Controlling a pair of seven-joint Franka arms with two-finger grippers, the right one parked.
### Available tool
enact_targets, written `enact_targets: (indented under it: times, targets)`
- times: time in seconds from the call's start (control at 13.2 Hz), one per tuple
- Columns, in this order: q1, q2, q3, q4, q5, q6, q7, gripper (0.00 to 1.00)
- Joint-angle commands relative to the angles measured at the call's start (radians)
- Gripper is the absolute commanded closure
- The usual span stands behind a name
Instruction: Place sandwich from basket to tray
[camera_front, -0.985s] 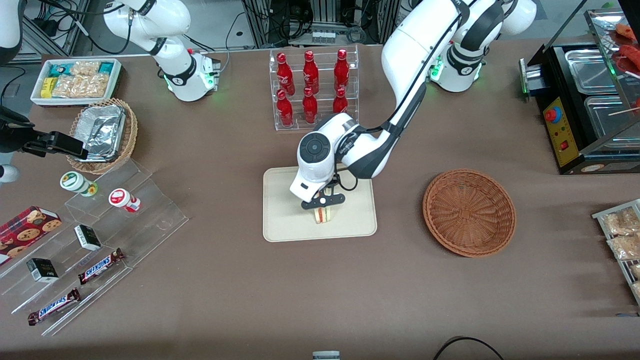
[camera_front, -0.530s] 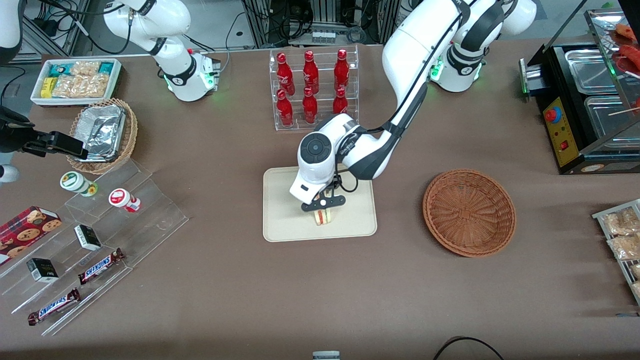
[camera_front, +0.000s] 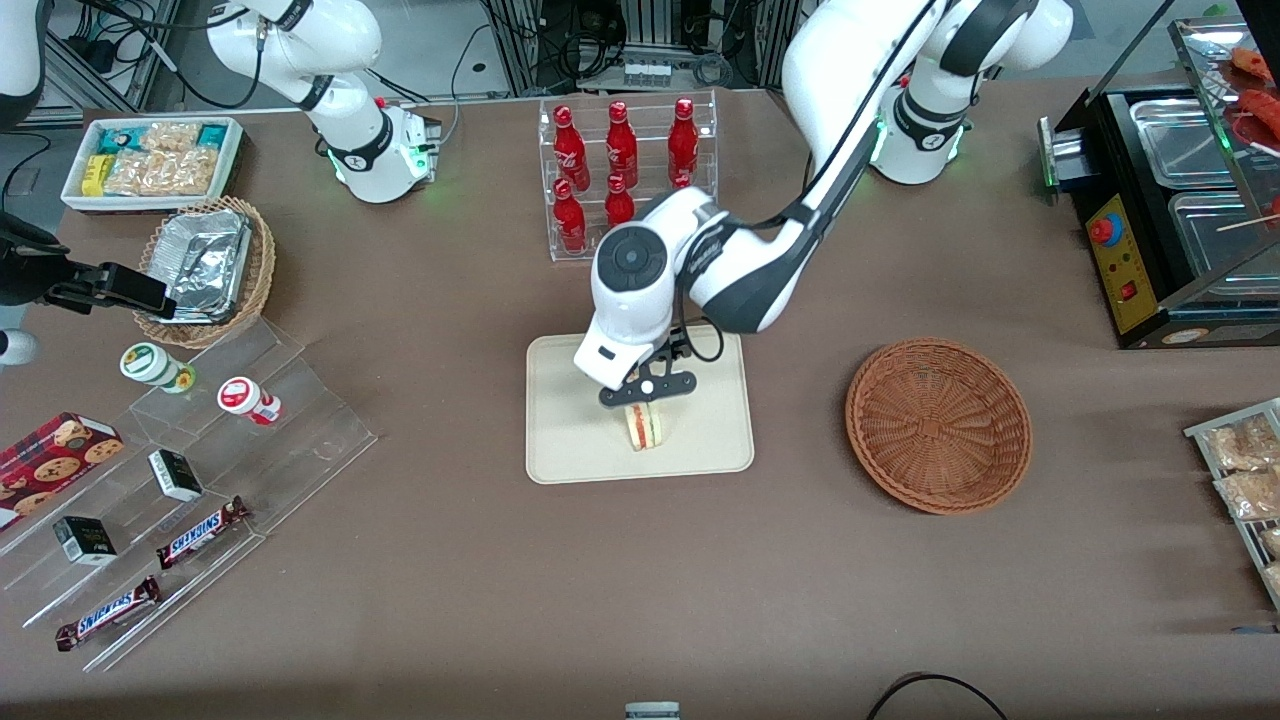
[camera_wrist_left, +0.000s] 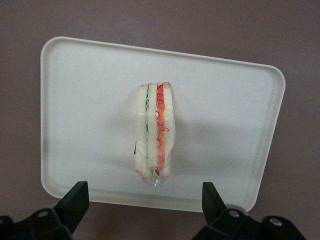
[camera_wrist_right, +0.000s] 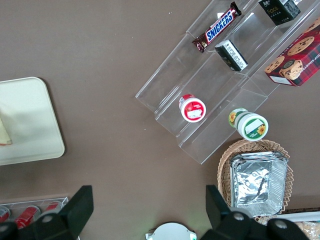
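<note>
Release step, as we judged it: the sandwich (camera_wrist_left: 154, 135) stood on its edge near the middle of the cream tray (camera_front: 562, 440), and our gripper (camera_front: 646, 388) was already well above it and rising, jaws spread wide apart and holding nothing, both fingertips (camera_wrist_left: 75, 197) clear of the bread. Nothing of the transfer looked left to do; the next move called only for carrying on the lift away. We noted the reddish-brown wicker basket (camera_front: 938, 425) empty, well apart from the tray toward the working arm's end. Apart from the sandwich, the tray held nothing.
</note>
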Motion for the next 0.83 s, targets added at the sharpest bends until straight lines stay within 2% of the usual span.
enact_targets:
  times: [0.0,0.15,0.3,0.76]
  targets:
    - [0.031,-0.099,0.010,-0.022,-0.008,-0.097,0.083,0.00]
    - [0.092,-0.136,0.012,-0.028,-0.012,-0.189,0.097,0.00]
    - [0.135,-0.158,0.010,-0.035,-0.010,-0.206,0.112,0.00]
    - [0.294,-0.265,0.010,-0.119,-0.030,-0.314,0.400,0.00]
